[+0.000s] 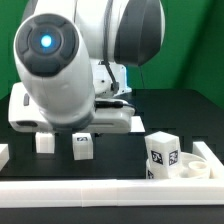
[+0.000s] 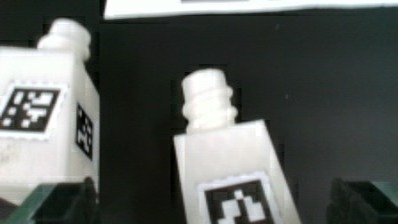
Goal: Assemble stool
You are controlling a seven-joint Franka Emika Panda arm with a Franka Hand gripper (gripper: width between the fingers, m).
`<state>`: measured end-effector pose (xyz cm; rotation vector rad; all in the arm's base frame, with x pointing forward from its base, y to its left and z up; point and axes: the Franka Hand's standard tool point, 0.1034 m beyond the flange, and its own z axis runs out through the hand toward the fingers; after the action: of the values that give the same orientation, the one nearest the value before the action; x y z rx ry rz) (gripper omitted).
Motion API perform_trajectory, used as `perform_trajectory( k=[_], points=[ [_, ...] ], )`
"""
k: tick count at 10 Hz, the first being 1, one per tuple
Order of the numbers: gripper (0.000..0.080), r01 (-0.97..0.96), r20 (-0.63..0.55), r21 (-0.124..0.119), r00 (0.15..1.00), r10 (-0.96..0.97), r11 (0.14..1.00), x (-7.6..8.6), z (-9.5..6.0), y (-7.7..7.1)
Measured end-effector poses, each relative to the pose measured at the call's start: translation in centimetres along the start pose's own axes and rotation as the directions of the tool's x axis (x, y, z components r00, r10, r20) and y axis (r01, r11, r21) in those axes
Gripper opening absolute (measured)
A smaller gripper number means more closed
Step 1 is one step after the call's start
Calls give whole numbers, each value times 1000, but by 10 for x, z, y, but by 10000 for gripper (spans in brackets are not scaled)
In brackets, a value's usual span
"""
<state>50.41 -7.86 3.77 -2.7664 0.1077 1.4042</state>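
You've got the centre leg (image 2: 224, 150) on the black surface (image 2: 329, 90). Its long axis runs from the pincer (image 2: 210, 203) toward the marker board (image 2: 249, 6), with the ribbed peg end on the board side and the tag face toward the camera. The second leg (image 2: 45, 100) is just beside it, apart, on the same heading. The pincer is spread wide, a fingertip (image 2: 50, 203) on each side of the centre leg, no contact, holding nothing. In the exterior view the arm (image 1: 60, 60) hides the pincer from you. A tagged block (image 1: 83, 146) is at 6 o'clock, a plain block (image 1: 45, 142) at 7, and a tall tagged piece (image 1: 162, 155) at 4, near the border rail (image 1: 100, 190).
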Motion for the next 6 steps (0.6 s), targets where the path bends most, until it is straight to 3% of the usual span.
perform_trajectory(
  k=[2,6],
  points=[
    [649,9,107,-4,994,-8,1000,-1,3,-5],
    [649,21,79,-11,997,-20,1000,7,0,-5]
  ],
)
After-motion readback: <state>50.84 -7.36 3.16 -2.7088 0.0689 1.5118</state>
